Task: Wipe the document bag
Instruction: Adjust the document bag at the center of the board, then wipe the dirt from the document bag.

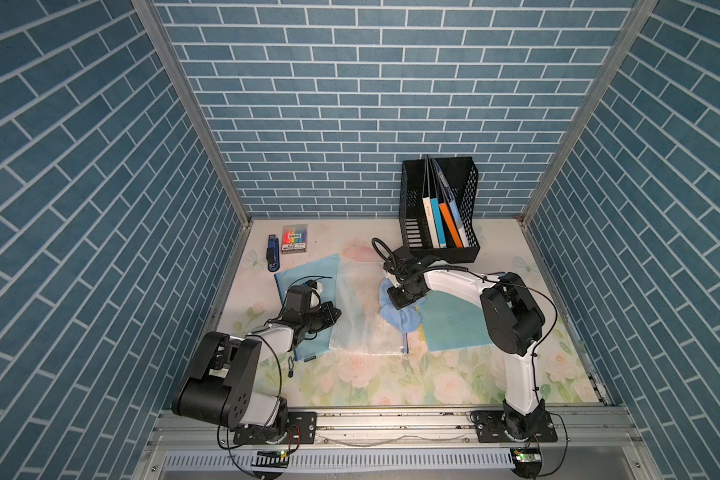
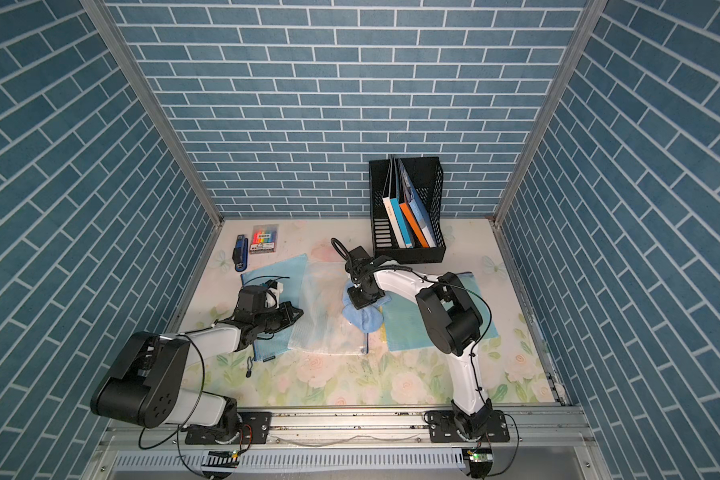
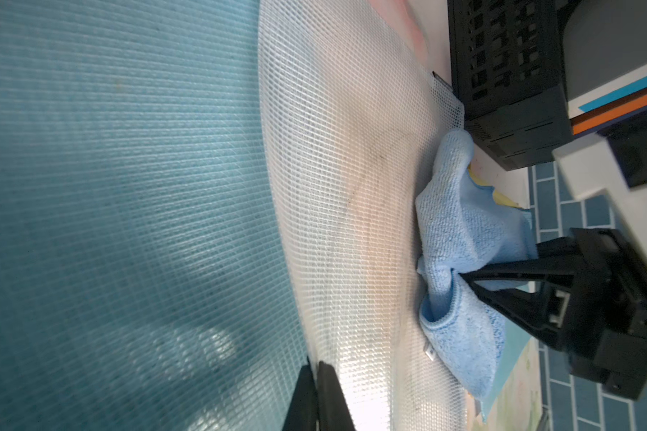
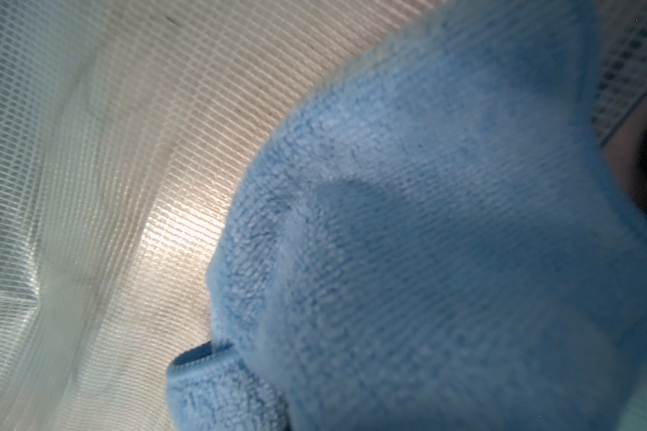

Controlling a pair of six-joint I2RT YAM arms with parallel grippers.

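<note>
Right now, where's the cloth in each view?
In a top view: cloth mid-table, at the clear bag's edge.
In a top view: cloth, same spot.
Left wrist: picture's right half, pinched by the right gripper.
Right wrist: fills the picture's right side.
Shared landmark: the clear bag's white mesh.

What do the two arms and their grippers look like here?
The left arm and right arm: white shells, bulky black joints, black base plates, loose thin black cables. The left gripper and right gripper: black, with slim tapered fingers.
</note>
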